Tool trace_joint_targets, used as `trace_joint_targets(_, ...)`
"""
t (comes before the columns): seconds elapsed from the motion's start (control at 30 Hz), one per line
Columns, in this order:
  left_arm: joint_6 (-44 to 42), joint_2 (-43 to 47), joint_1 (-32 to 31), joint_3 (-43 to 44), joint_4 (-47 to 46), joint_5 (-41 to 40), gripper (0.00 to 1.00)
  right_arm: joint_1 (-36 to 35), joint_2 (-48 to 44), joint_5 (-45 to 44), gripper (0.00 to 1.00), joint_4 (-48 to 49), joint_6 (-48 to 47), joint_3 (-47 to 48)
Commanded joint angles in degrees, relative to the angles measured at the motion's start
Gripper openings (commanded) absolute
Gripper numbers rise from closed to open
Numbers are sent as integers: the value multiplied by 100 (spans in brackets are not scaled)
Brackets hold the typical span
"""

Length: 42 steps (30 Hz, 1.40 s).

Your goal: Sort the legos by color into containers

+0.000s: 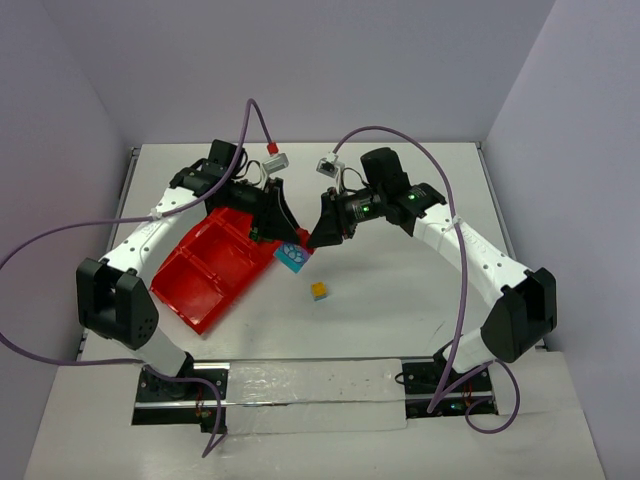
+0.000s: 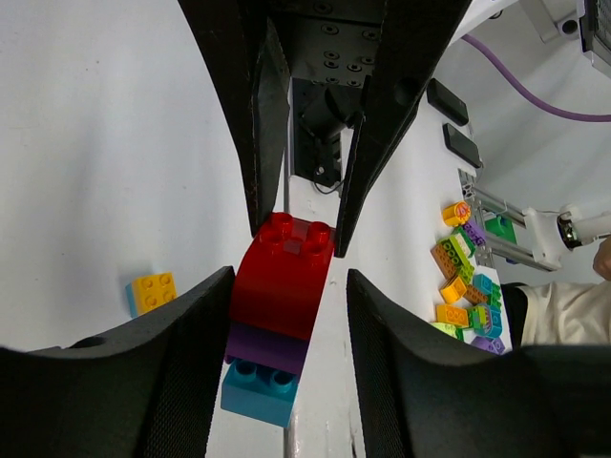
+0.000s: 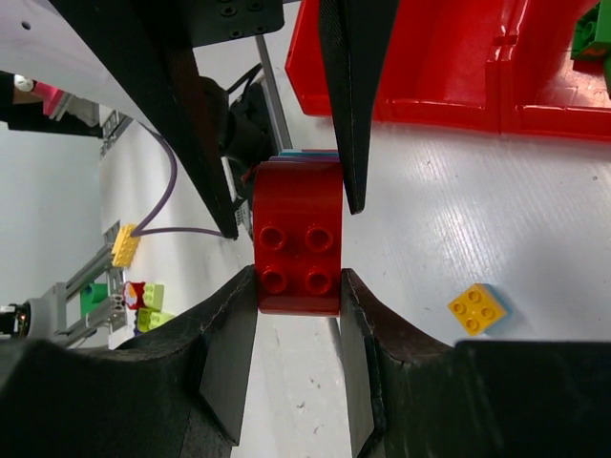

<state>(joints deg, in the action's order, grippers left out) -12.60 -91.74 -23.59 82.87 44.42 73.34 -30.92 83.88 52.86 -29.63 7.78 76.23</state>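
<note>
Nearest, a yellow brick lies loose right of the red tray, and beside the tray's corner the right gripper clamps a red-topped stack while the left gripper brackets its base with jaws slightly apart (not yet split), so sorting seems barely begun.

Legible text, labels, numbers: none.
Teal brick, centre of the top view, bears a white printed motif, too small to read; orange round piece, right of the left wrist view, carries a blurred mark.
</note>
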Motion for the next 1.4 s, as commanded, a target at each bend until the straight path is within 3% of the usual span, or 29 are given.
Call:
trace_joint_targets(0.0, -155, 26, -67, 263, -30, 260, 56, 17, -4, 29, 25, 118, 14, 287)
trace_joint_targets(0.2, -231, 51, -75, 267, 41, 293, 44, 21, 11, 18, 25, 170, 57, 287)
trace_joint_targets(0.33, -333, 24, -75, 293, 159, 311, 14, 24, 32, -23, 26, 186, 77, 278)
trace_joint_targets(0.4, -357, 18, -75, 310, 210, 293, 0, 24, 25, -61, 35, 184, 104, 280)
trace_joint_targets(0.43, -357, 25, -75, 317, 225, 286, 0, 24, 32, -117, 42, 177, 119, 287)
trace_joint_targets(0.47, -330, 34, -75, 317, 199, 269, 0, 24, 32, -144, 60, 168, 136, 287)
trace_joint_targets(0.53, -250, 56, -75, 313, 122, 232, 0, 24, 19, -274, 80, 128, 159, 314)
trace_joint_targets(0.67, 486, 185, -35, 220, -390, -102, 0, 86, -78, -707, 93, -36, 199, 382)
trace_joint_targets(0.8, 1344, 467, 176, -20, -1344, -374, 0, 300, -447, -992, 95, -102, 275, 315)
trace_joint_targets(0.9, 2932, 791, 478, -482, -2533, -703, 0, 415, -748, -1216, 95, 21, 390, 124)
trace_joint_targets(0.97, 4715, 1029, 741, -952, -4226, -1025, 0, 502, -1045, -1265, 95, 299, 572, -208)
trace_joint_targets(1.07, 5816, 1253, 812, -1438, -5393, -1324, 0, 542, -1225, -1209, 95, 804, 909, -566)
trace_joint_targets(1.17, 7127, 1555, 804, -2062, -6679, -2010, 0, 534, -1340, -831, 94, 2149, 1869, -1213)
trace_joint_targets(1.27, 7445, 1763, 804, -2272, -6782, -2557, 0, 434, -1350, -834, 92, 3325, 2704, -1514)
trace_joint_targets(1.37, 7465, 1896, 804, -2302, -6634, -2971, 0, 252, -1229, -1068, 92, 3739, 2983, -1548)
